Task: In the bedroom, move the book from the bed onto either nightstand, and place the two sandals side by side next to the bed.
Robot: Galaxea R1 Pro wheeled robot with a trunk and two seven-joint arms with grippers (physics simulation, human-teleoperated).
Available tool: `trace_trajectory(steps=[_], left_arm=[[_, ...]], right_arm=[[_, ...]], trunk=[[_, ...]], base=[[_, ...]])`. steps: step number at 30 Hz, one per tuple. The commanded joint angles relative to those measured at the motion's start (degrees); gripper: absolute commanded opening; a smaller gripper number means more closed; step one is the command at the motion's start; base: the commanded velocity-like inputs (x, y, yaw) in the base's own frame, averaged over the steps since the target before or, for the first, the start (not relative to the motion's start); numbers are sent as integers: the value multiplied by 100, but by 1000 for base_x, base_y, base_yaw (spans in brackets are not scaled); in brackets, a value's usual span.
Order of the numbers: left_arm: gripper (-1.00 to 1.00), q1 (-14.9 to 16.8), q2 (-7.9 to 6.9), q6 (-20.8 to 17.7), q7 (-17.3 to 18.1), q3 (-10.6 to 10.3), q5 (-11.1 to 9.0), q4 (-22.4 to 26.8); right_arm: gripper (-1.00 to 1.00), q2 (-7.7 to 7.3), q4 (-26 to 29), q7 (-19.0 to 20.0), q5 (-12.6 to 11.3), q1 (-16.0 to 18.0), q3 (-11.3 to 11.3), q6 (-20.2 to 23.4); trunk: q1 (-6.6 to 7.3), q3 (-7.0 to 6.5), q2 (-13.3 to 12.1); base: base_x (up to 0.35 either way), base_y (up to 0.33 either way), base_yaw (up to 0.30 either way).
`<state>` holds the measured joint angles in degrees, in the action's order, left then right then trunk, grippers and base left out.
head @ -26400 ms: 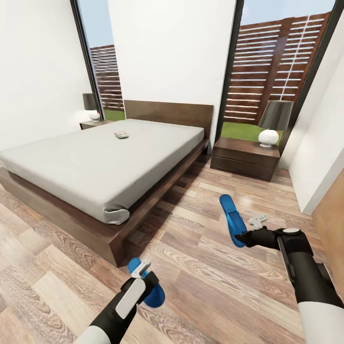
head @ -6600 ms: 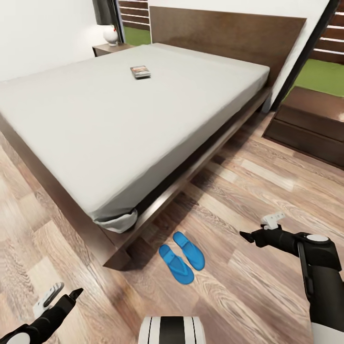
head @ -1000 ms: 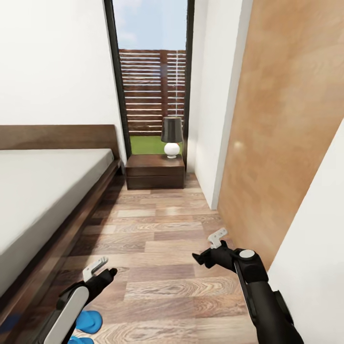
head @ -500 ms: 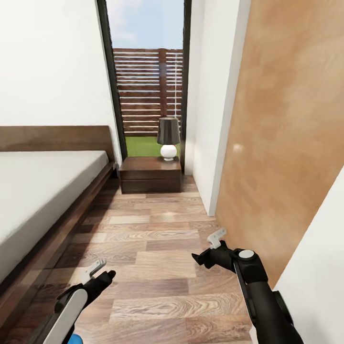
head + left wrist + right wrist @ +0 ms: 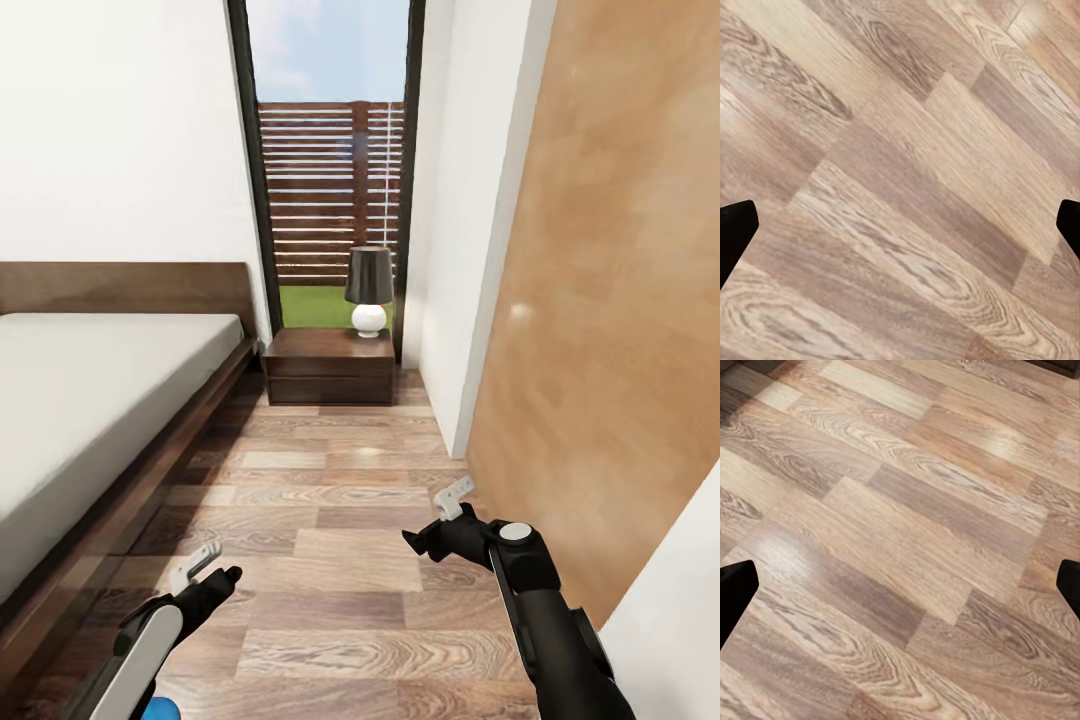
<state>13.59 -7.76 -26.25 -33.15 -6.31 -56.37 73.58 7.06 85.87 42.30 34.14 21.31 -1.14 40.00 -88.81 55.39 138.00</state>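
Note:
The bed (image 5: pixel 90 400), with its off-white mattress and brown headboard, runs along the left of the head view. The dark-brown nightstand (image 5: pixel 332 368) stands at the end of the aisle beside the headboard. A sliver of blue sandal (image 5: pixel 152 711) shows at the bottom edge under my left arm. The book is out of view. My left gripper (image 5: pixel 218 566) hangs open and empty over the floor by the bed frame. My right gripper (image 5: pixel 432 517) is open and empty over the right side of the aisle. Both wrist views show bare floorboards between the black fingertips (image 5: pixel 735 229) (image 5: pixel 735 589).
A lamp (image 5: pixel 369 290) with a dark shade and white base stands on the nightstand, in front of a tall window. A white wall corner (image 5: pixel 470 300) and a wooden door panel (image 5: pixel 610 330) close the aisle on the right. The wood floor (image 5: pixel 340 520) stretches ahead.
The view has advanced along the bed and swung slightly, so the blue sandals have slid almost off the bottom edge. Both arms keep the same pose, grippers open.

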Motion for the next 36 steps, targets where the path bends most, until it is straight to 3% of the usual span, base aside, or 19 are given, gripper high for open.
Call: trace_trajectory(steps=[1, 36], left_arm=[[100, 4, -6, 1, -51, -15, -45, 8], [100, 0, -6, -6, -46, -19, -61, 8]], right_arm=[[100, 6, 8, 58, 51, 4, -13, 9], [100, 6, 12, 67, 7, 5, -10, 14]], trunk=[[-1, 6, 3], [-1, 6, 3]], base=[[186, -5, 31], [307, -1, 4]])
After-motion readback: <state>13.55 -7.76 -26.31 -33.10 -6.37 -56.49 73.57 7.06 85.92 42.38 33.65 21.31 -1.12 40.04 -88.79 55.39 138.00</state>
